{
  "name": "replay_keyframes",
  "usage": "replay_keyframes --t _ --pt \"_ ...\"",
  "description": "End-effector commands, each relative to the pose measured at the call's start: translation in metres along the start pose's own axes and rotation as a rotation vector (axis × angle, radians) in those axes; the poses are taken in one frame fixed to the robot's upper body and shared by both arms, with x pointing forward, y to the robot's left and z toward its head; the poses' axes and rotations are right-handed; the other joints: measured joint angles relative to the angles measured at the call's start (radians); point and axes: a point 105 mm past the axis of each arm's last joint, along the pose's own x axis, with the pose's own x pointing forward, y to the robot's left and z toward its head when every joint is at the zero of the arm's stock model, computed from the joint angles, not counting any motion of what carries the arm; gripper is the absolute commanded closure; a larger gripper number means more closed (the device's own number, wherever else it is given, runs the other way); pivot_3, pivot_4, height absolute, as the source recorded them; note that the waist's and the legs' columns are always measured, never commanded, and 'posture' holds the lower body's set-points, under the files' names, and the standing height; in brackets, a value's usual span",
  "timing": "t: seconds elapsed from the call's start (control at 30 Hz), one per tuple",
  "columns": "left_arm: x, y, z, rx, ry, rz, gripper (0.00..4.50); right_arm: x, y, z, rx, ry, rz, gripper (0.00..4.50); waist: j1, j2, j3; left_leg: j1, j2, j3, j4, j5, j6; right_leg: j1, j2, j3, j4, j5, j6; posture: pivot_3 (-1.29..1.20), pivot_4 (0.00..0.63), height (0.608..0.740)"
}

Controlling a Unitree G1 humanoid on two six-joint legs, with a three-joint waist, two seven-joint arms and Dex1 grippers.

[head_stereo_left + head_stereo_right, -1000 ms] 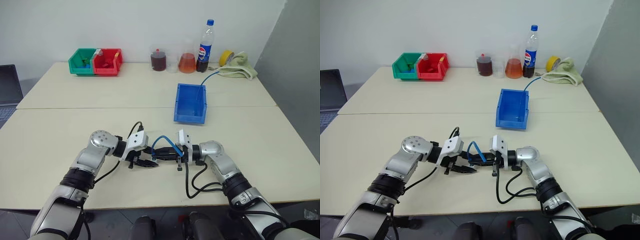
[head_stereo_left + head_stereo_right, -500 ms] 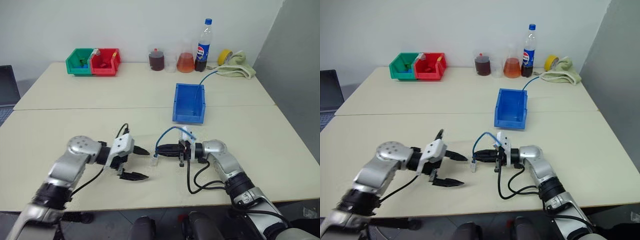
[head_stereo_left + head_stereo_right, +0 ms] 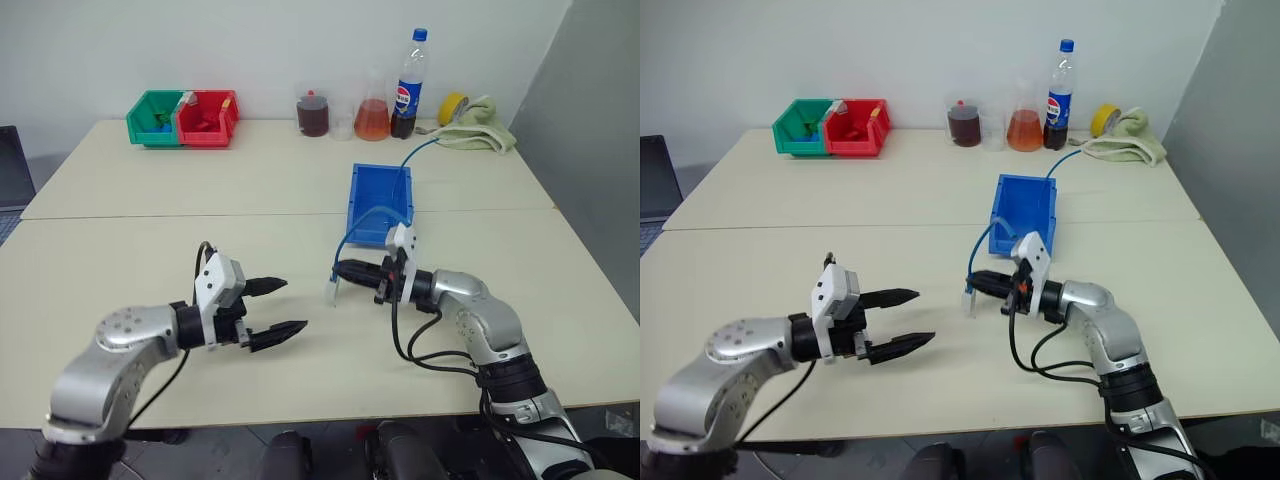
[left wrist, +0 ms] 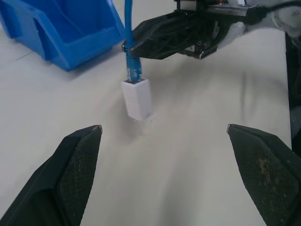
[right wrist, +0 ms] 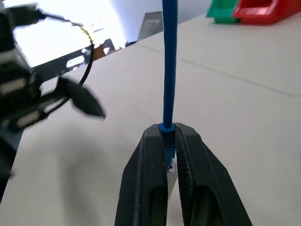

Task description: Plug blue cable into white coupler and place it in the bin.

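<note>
Left claw (image 3: 278, 307) now spreading, backing off; right claw (image 3: 340, 270) pinching thin light-blue cable (image 4: 128, 28), lifting plugged small white boxy coupler (image 4: 137, 99) toward bright-blue plastic bin (image 3: 380, 205).

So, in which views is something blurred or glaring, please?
Right wrist view: the left gripper is blurred, with bright glare behind it; the blue cable is sharp. Left wrist view: the white coupler is sharp and casts a soft shadow on the table.
</note>
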Motion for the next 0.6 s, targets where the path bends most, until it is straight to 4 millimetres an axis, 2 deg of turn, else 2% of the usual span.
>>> replay_keyframes --t 0.03,0.13,0.27,0.37,0.6 --pt "0.007 -0.005 0.017 0.026 -0.077 0.065 0.02 -0.004 -0.018 0.028 -0.041 -0.021 -0.14 4.45 0.0 0.0 0.0 0.0 0.0 0.0 0.0 0.0 0.0 0.0 0.0 0.0 0.0 0.0 0.0 0.0 0.15 0.74" --pt "0.013 -0.001 0.022 0.017 -0.118 0.13 0.02 -0.01 -0.048 0.038 -0.068 0.028 -0.29 4.45 0.0 0.0 0.0 0.001 0.0 0.0 0.0 0.0 0.0 0.0 0.0 0.0 0.0 0.0 0.0 0.0 0.15 0.74" --pt "0.017 0.004 0.023 0.004 -0.132 0.186 0.02 -0.014 -0.071 0.045 -0.103 0.084 -0.371 4.45 0.0 0.0 0.0 0.001 -0.001 0.002 0.001 0.0 0.0 0.001 0.0 0.001 0.0 0.0 0.0 0.0 0.15 0.74" --pt "0.021 0.001 0.021 0.004 -0.132 0.185 0.02 -0.013 -0.091 0.052 -0.063 0.124 -0.434 4.45 -0.002 0.0 0.0 0.001 -0.001 0.002 0.0 0.0 0.0 0.0 0.0 0.001 -0.001 0.0 0.0 0.0 0.15 0.74" --pt "0.031 0.002 0.025 0.025 -0.134 0.174 0.02 -0.007 -0.117 0.05 -0.01 0.235 -0.479 4.45 -0.003 0.0 0.0 -0.001 -0.001 0.003 -0.001 0.0 0.0 -0.001 0.001 0.002 -0.001 0.002 -0.005 0.0 0.15 0.74"
